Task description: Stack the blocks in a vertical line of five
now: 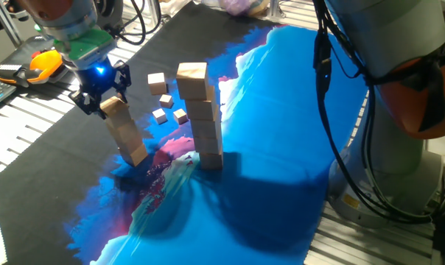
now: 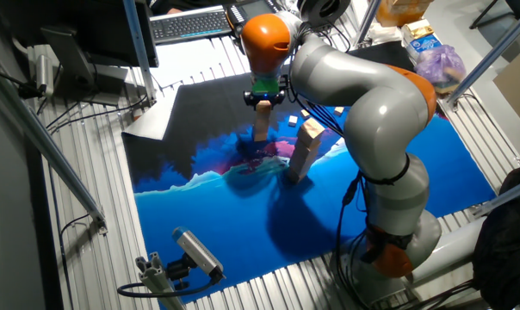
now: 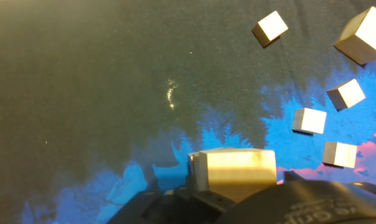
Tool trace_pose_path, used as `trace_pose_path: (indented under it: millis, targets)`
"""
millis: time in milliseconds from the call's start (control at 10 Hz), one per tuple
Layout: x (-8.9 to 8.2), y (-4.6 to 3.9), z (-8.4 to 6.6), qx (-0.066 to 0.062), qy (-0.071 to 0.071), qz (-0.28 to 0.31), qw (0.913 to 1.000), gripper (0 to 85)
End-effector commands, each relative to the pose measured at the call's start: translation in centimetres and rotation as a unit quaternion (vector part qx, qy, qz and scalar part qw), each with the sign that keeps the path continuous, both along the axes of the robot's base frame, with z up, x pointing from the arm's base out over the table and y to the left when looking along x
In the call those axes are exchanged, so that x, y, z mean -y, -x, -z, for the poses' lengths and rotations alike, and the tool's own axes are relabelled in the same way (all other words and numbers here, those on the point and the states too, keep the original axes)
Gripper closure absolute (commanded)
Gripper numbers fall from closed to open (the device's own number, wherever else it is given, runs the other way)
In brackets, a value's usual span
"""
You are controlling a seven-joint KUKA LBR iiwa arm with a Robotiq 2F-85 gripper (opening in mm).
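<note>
The fingers [image 1: 103, 99] are seen opening around the top block [image 1: 115, 107] of a short leaning column [image 1: 127, 132], which tilts away from vertical with its base on the dark-and-blue cloth [image 1: 267, 184] covering the counter. In the hand view, that block [image 3: 233, 169] fills the lower centre of the picture, directly ahead of the fingers. Just beside the leaning column, a taller stack of blocks [image 1: 202, 116] is seen standing upright, about five high, with a slightly wider cube at its top. Behind and between the two columns, several loose blocks [image 1: 163, 99] are scattered on the cloth, apart from one another; five of them are visible in the hand view at the upper right [image 3: 310, 121]. In the other fixed view, the arm [image 2: 363, 95] is bent over the cloth above both columns.
</note>
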State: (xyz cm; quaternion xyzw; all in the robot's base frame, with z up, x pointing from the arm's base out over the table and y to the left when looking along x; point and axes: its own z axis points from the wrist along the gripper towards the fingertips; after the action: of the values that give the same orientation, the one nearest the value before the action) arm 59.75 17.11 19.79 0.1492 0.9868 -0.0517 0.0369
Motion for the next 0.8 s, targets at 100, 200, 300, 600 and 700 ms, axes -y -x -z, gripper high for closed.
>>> trace_pose_path:
  millis: [100,200,300,600,700]
  targets:
    - [0.0,0.01,0.0,0.001,0.001,0.001,1.0,17.0]
    - [0.0,0.02,-0.3,0.002,0.001,0.002,1.0,17.0]
    - [0.1,0.06,-0.8,-0.001,-0.001,0.002,1.0,17.0]
    - [0.5,0.3,-2.8,-0.005,-0.012,0.014,0.9998,17.0]
    - [1.0,0.03,-3.4,-0.007,-0.013,0.014,0.9998,17.0]
